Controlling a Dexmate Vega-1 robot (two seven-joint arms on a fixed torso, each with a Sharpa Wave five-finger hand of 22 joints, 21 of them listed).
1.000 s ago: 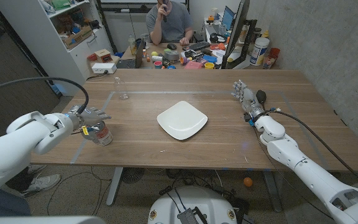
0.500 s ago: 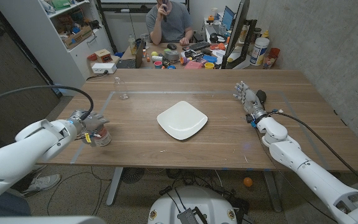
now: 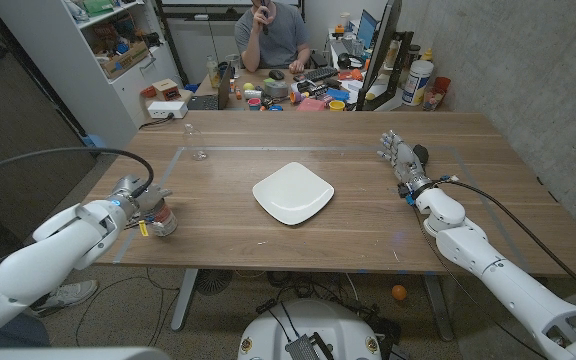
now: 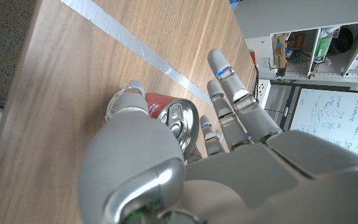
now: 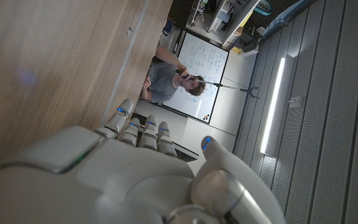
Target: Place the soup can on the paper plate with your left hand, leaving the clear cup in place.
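Now, at the table's (image 3: 368,225) near left, the left hand (image 3: 140,203) wraps the soup can (image 3: 161,217), ready to lift it. Right of it lies the paper plate (image 3: 292,193); the right hand (image 3: 401,160) waits empty, fingers loosely extended.

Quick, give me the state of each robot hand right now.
Left robot hand: fingers and thumb around the soup can; whether it grips cannot be told.
Right robot hand: open, holding nothing.
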